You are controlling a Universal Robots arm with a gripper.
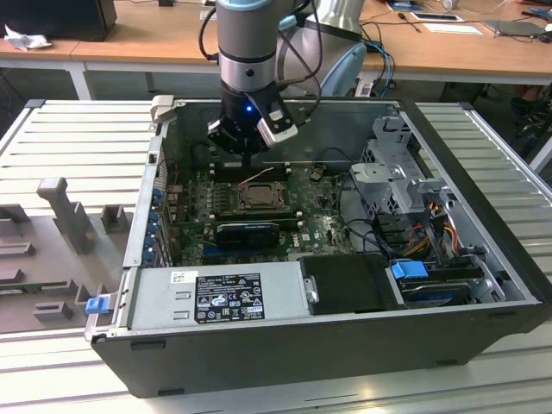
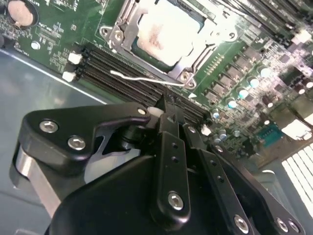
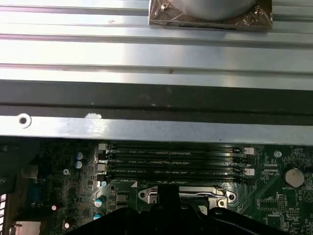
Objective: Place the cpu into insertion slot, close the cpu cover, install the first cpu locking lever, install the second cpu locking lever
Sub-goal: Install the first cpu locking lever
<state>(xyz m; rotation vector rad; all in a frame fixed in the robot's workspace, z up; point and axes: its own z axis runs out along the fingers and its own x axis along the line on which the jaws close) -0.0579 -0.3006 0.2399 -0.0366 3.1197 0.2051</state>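
Note:
In the second wrist view the cpu (image 2: 159, 32), pale with a brownish smear on top, lies in the insertion slot (image 2: 194, 69) on the green motherboard. The cpu cover (image 2: 198, 51) lies flat around it as a silver frame. A thin wire locking lever (image 2: 146, 78) stands off the socket's edge above the black memory slots (image 2: 122, 81). My gripper (image 2: 167, 105) hangs just short of that lever, fingers together with nothing seen between them. The exterior view has the gripper (image 1: 250, 158) just above the socket (image 1: 259, 197), toward the case's back wall.
The open computer case (image 1: 483, 250) surrounds the board: a power supply (image 1: 220, 297) at the front, a drive cage (image 1: 392, 164) and cables on the exterior view's right. A black expansion card (image 1: 248, 231) lies in front of the socket. A coin battery (image 3: 293, 176) sits beside the memory slots.

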